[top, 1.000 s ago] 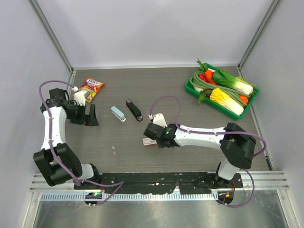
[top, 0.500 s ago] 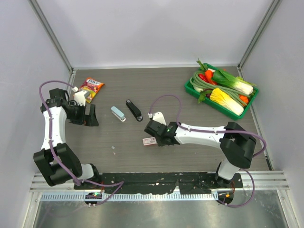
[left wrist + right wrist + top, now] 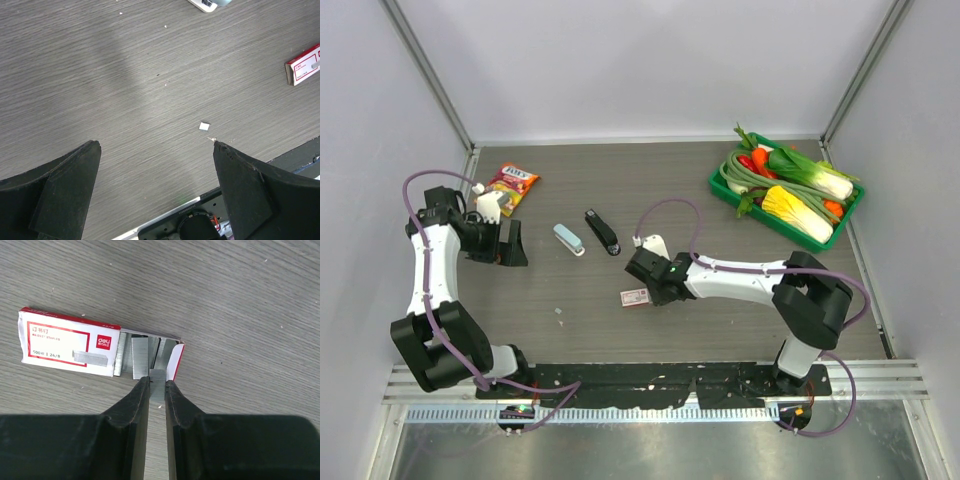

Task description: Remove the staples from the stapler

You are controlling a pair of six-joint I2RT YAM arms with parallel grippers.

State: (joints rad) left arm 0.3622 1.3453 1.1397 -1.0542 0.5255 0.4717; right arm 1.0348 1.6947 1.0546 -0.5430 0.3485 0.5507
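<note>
White L arm (image 3: pixel 423 270), R arm (image 3: pixel 740 283); black joints (image 3: pixel 815 312), purple cables (image 3: pixel 672 203), green LED (image 3: pixel 674 266) near R wrist, black wedge fingers (image 3: pixel 127 415)

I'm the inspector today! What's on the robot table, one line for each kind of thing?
Surface: dark wood-grain table, one small white scrap.
Job's things: pale blue stapler lying free; staple strip held.
Clutter: open staple box, black oblong piece, snack packet, green tray of vegetables.
Grippers: left gripper open, empty; right gripper shut on staple strip.
Cables: purple cable along each arm.
Surroundings: white walls, metal posts.
</note>
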